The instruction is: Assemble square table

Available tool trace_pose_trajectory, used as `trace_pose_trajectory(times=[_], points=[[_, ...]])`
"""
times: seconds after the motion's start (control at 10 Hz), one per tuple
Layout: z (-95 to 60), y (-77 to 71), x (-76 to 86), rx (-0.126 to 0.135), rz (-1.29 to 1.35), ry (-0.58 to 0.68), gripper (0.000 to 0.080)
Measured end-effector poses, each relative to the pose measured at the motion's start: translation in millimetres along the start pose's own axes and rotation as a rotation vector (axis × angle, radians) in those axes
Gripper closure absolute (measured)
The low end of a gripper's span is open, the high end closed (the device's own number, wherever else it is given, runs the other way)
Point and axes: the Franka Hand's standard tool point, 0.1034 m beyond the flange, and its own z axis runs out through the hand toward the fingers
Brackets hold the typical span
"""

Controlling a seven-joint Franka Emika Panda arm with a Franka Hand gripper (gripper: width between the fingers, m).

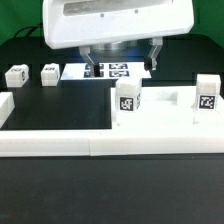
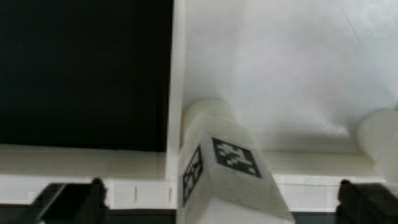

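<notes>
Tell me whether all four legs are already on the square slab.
No: two legs sit on the black table, off the slab.

Marker board (image 1: pixel 110 71) partly behind the pincer (image 1: pixel 121 60); one leg (image 2: pixel 379 145) half outside the wrist view.

And we're looking at a matte black table (image 1: pixel 60 108) stretching right across the scene, just as dark in the wrist view (image 2: pixel 80 70), with a green backdrop (image 1: pixel 18 18) peeking in at both upper corners of the exterior view. The marker board (image 1: pixel 72 72) lies flat at the far side, and a long white border bar (image 1: pixel 60 146) runs across the front. The light is bright and even, washing the white surfaces pale.
</notes>
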Motion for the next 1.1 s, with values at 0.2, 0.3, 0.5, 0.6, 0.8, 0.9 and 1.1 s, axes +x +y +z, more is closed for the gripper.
trace_pose_trajectory(times=[0.2, 0.3, 0.5, 0.6, 0.8, 0.9, 1.1], points=[[31.1, 2.7, -18.8, -0.004, 0.063, -0.078, 0.015], [49.6, 5.5, -24.7, -0.014, 0.066, -0.095, 0.015], [76.3, 4.6, -33.0, -0.035, 0.077, -0.1, 0.015], [78.3, 4.3, -33.7, -0.036, 0.075, -0.099, 0.015], [78.0, 5.2, -33.6, -0.036, 0.076, -0.099, 0.0276], [78.0, 5.3, -33.7, -0.036, 0.077, -0.099, 0.0276], [78.0, 5.8, -33.7, -0.037, 0.077, -0.099, 0.0465]])
